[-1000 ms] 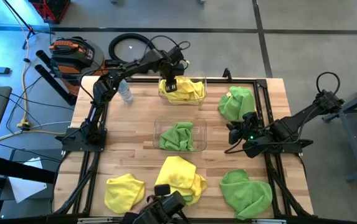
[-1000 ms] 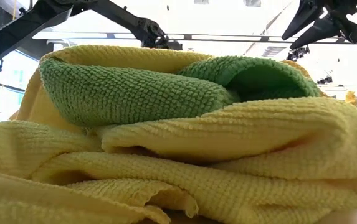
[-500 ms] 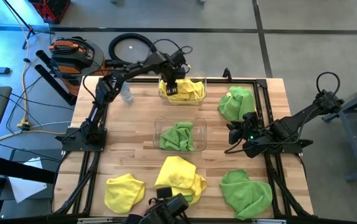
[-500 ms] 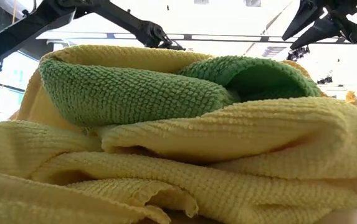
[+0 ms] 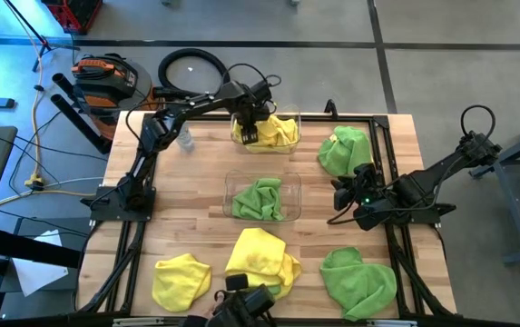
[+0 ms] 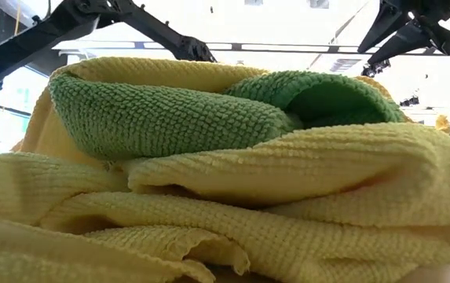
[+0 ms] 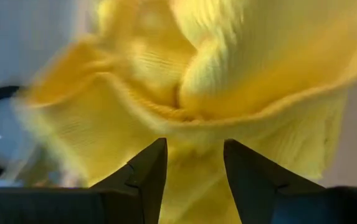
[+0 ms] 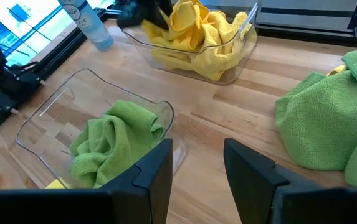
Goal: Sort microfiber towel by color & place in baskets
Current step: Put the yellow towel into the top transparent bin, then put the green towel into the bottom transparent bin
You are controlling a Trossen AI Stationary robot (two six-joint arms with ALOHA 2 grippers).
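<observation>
The left gripper (image 5: pixel 250 133) hovers, fingers apart, over the fuzzy yellow microfiber towel (image 5: pixel 273 132) lying in the far clear plastic basket (image 5: pixel 294 143). It should withdraw straight upward, without snagging fabric. The right gripper (image 5: pixel 339 194), fingers apart, waits beside the near basket (image 5: pixel 232 184).

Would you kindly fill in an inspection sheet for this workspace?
Surface: wooden table.
Job's things: yellow cloths in far bin; green cloth in near bin; loose green cloths; loose yellow cloths.
Clutter: small bottle.
Claws: left claw open over the far bin's yellow cloths; right claw open, at the table's right edge.
Cables: yellow cord on floor.
Surroundings: orange-black case.
</observation>
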